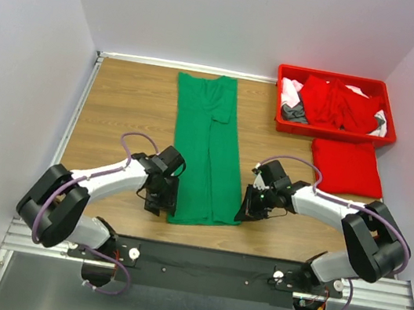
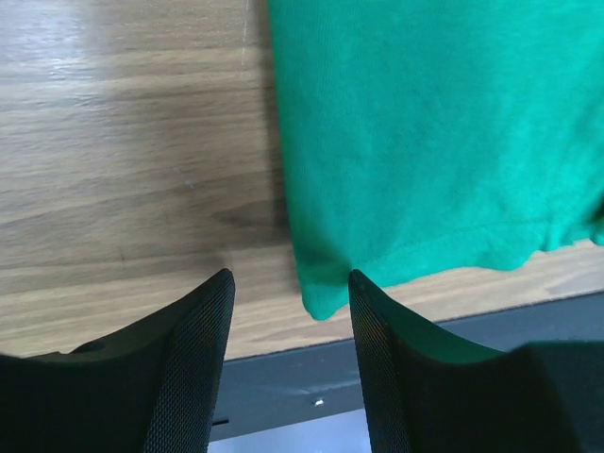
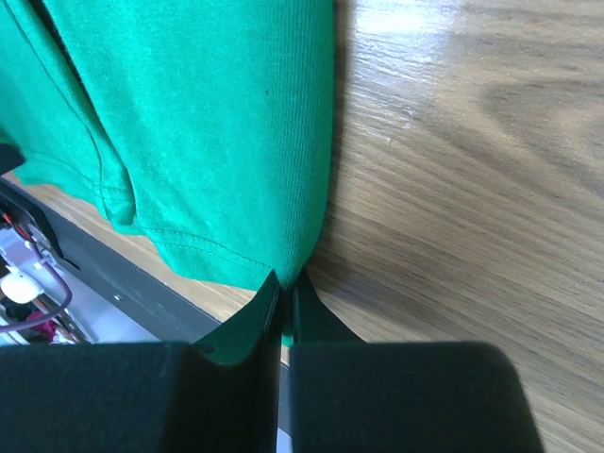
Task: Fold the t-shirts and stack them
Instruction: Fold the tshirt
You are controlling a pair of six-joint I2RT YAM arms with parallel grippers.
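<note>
Top external view is showing me the green shirt (image 1: 207, 151) lying as a long narrow strip down mid-frame, its lower hem between my grippers. My right gripper (image 3: 285, 283) is pinching one hem corner, fingers pressed together on it. My left gripper (image 2: 288, 283) is hanging spread, the other corner lying between its fingers. A folded red shirt (image 1: 346, 166) is lying at centre right.

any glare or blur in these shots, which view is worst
Right wrist: worst, glare washes out the table at the top. Left wrist: milder sheen on the wood at top left, green t-shirt weave blurred. Top external: even light, soft shadows, no glare.
</note>
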